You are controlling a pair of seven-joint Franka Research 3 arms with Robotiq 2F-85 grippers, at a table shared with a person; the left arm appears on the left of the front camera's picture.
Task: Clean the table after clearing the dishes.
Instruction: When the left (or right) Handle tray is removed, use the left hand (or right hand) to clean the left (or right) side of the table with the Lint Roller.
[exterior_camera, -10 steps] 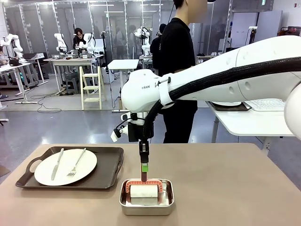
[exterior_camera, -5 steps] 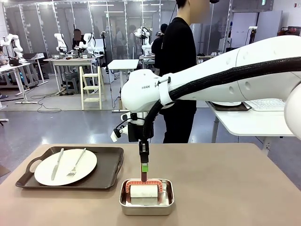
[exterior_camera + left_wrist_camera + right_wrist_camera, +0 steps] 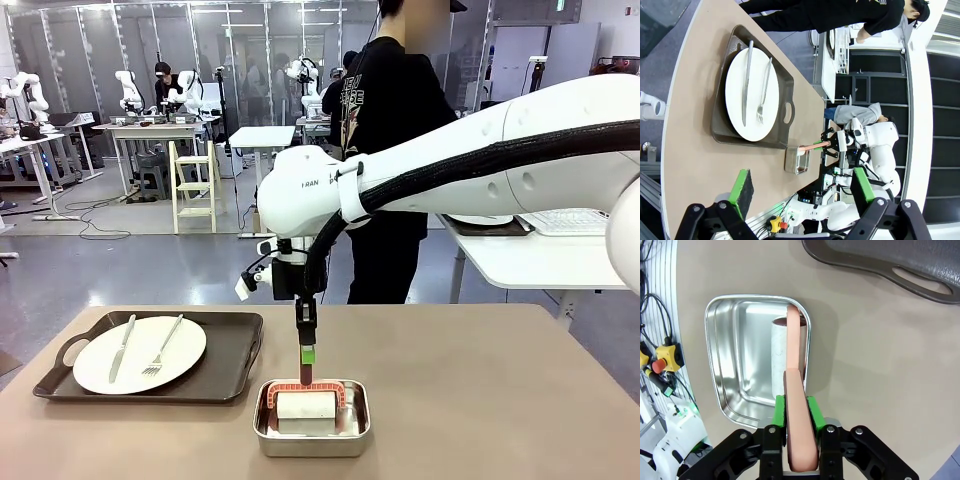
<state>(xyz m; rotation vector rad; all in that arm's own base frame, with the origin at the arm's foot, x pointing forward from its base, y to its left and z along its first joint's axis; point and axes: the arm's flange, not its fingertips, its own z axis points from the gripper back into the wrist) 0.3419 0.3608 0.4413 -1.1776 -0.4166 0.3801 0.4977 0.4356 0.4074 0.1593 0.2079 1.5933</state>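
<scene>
Lifting the roller clear of its container is, by judgement, the step in hand.

Front view: the right gripper (image 3: pixel 306 366) points straight down, clamped on the cleaning roller (image 3: pixel 305 405), whose white cylindrical barrel lies in a small square steel pan (image 3: pixel 312 438) on the matte tan counter (image 3: pixel 480 400). A straight vertical lift should carry the barrel over the pan's rolled rim. The dishes, a glossy round plate (image 3: pixel 140 356) with silver knife (image 3: pixel 122 348) and fork (image 3: pixel 163 345), sit uncleared on a dark handled tray (image 3: pixel 235 365) at the counter's left.

Left wrist view: the left gripper (image 3: pixel 801 180) hangs empty, jaws wide, well apart from the tray.

Right wrist view: green pads (image 3: pixel 781 407) pinch the flat, smooth salmon handle (image 3: pixel 799 440). The pan's polished walls look slippery, so a dragged barrel could shift it.
</scene>
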